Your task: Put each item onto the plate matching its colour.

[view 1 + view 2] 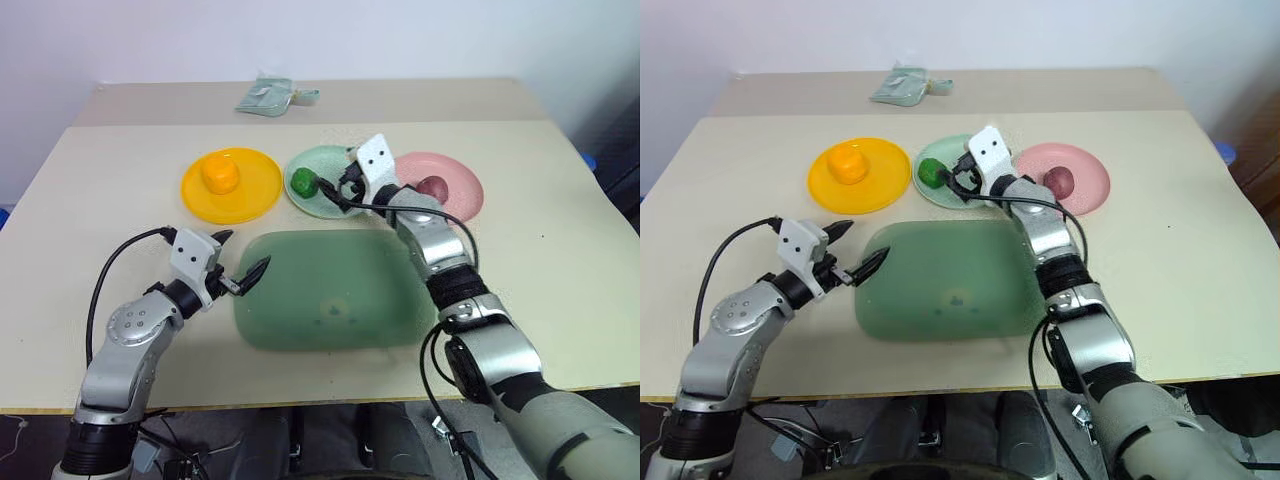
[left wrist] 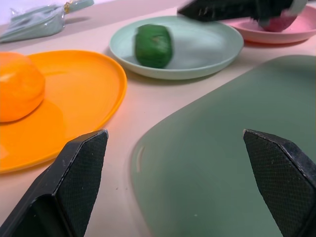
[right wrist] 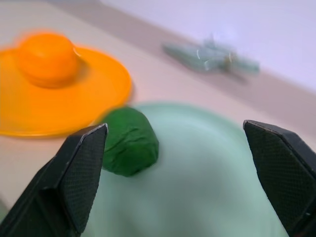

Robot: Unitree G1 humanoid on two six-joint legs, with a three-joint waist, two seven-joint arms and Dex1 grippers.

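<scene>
The smooth orange item (image 1: pixel 219 174) sits on the yellow-orange plate (image 1: pixel 255 195). On the mint green plate (image 1: pixel 330 165) lies the bumpy dark green ball (image 1: pixel 303 181), and the maroon ball (image 1: pixel 432 186) rests on the pink plate (image 1: pixel 458 205). My right gripper (image 1: pixel 335 190) hovers low over the mint plate, open, just right of the green ball; in the right wrist view the ball (image 3: pixel 129 141) lies ahead of the spread fingers, untouched. Over the far-left corner of the tray my left gripper (image 1: pixel 240 254) stands open, with nothing in it.
A large dull green tray (image 1: pixel 325 290) lies in the middle of the table, in front of the plates. A pale green packet (image 1: pixel 265 96) lies at the far edge. Bare tabletop stretches to the left and right of the tray.
</scene>
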